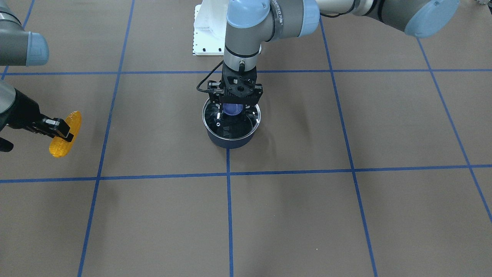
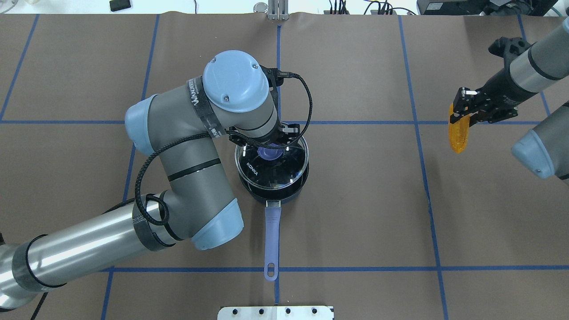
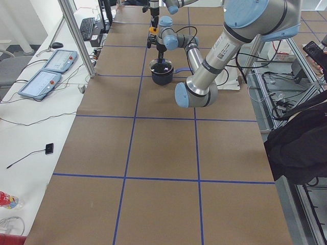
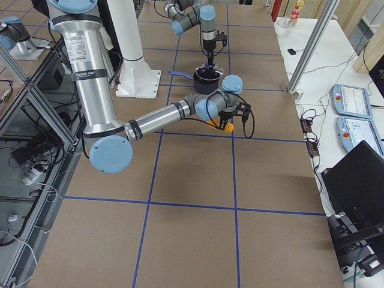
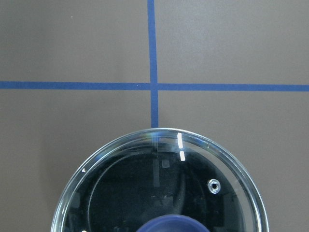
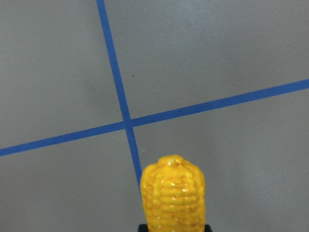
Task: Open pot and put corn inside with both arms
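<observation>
Where the camera faces the robot, one dark blue pot [image 1: 230,141] stands near the middle of the brown desk [image 1: 307,215], right on a blue tape line [image 1: 229,215]. One glass lid [image 1: 234,125] covers it. The left end effector [image 1: 233,107] points straight down, and its two fingers are clenched on the lid's blue knob [image 1: 232,110]. I cannot tell if the lid rests on the rim or hangs just above it. Far off by the view's left edge, the right end effector [image 1: 65,132] grasps the one corn cob [image 1: 59,148]. A wide stretch of desk lies between corn and pot.

From overhead, the pot's long blue handle [image 2: 271,231] points back to the robot's white base plate [image 2: 275,312]. The big left arm [image 2: 191,178] bends close by the pot's left side. The corn slants down from the fingers near the view's right edge, with the right arm [image 2: 529,66] behind it.

From the left end, two arms show, and the near one reaches to the pot. Two control tablets [image 3: 56,59] lie on the white side bench [image 3: 30,127] past the desk's edge. One person [image 3: 296,143] is by the other edge.

From the right end, the corn shows nearer to the camera than the pot and apart from it.

The left wrist view shows the lid's round rim and one tape cross beyond it.

The right wrist view shows the corn's tip over another tape cross.
</observation>
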